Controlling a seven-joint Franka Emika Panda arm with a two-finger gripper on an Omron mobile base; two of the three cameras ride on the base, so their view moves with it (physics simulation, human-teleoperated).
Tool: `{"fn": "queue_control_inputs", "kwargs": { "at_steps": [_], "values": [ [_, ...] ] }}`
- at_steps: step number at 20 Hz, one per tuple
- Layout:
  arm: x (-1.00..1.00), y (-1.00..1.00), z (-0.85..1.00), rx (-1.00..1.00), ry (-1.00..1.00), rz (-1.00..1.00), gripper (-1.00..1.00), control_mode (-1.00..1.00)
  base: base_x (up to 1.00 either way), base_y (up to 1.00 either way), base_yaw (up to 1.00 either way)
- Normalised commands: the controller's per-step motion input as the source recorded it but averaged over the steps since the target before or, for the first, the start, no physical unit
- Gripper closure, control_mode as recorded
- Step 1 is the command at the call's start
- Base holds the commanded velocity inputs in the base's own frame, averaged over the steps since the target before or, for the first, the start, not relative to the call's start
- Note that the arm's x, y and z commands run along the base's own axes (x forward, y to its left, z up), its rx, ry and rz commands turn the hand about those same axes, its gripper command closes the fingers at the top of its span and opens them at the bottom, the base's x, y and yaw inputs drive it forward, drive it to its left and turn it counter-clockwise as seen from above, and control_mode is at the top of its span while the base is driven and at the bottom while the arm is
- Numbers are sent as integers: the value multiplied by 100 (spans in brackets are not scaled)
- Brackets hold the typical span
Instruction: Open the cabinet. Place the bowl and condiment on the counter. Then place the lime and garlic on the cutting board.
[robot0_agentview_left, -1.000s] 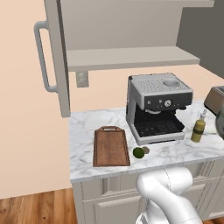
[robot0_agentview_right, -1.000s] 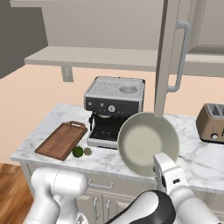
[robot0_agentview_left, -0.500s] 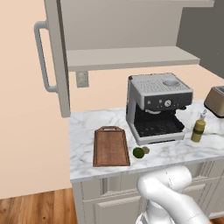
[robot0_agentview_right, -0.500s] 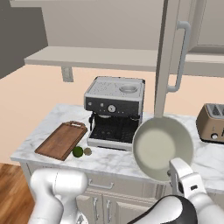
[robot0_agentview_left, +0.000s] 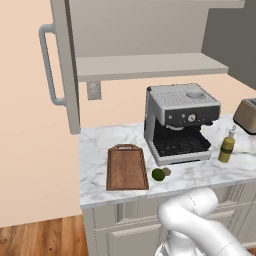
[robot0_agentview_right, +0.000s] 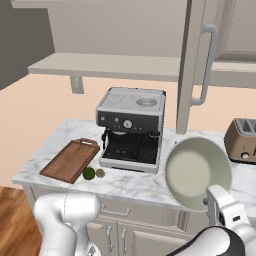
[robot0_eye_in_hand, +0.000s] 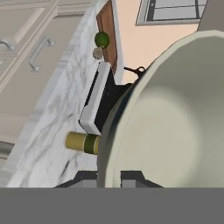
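Wide round bowl (robot0_agentview_right: 198, 172) with smooth pale inside and glossy olive wall clamped at its rim by the gripper (robot0_eye_in_hand: 109, 177), held above the veined marble counter (robot0_agentview_left: 95, 165), slim yellow-olive condiment (robot0_agentview_left: 226, 149) standing beside the boxy coffee machine (robot0_agentview_left: 179, 121).

The cabinet (robot0_agentview_left: 65, 65) door stands swung open. The bowl (robot0_agentview_right: 198, 173), pale inside, is tipped on edge above the marble bench (robot0_agentview_left: 95, 150), pinched at its rim by the claw (robot0_eye_in_hand: 109, 178). The condiment bottle (robot0_agentview_left: 226, 148) stands upright on the bench. The lime (robot0_agentview_left: 158, 174) and garlic (robot0_agentview_left: 167, 172) lie touching, just beside the cutting board (robot0_agentview_left: 126, 167).
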Motion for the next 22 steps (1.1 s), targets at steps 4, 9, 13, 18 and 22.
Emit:
{"fn": "queue_control_inputs", "kwargs": {
  "at_steps": [4,9,13,18,22],
  "values": [
    [44,-2,-14,-2,0,-2,100,-100,0,0,0],
    [57,-15,-19,-2,0,0,100,-100,0,0,0],
    [56,-36,-24,0,1,0,100,-100,0,0,0],
    [45,-44,-25,0,2,0,100,-100,0,0,0],
    [39,-47,-20,0,3,-1,100,-100,0,0,0]
  ]
}}
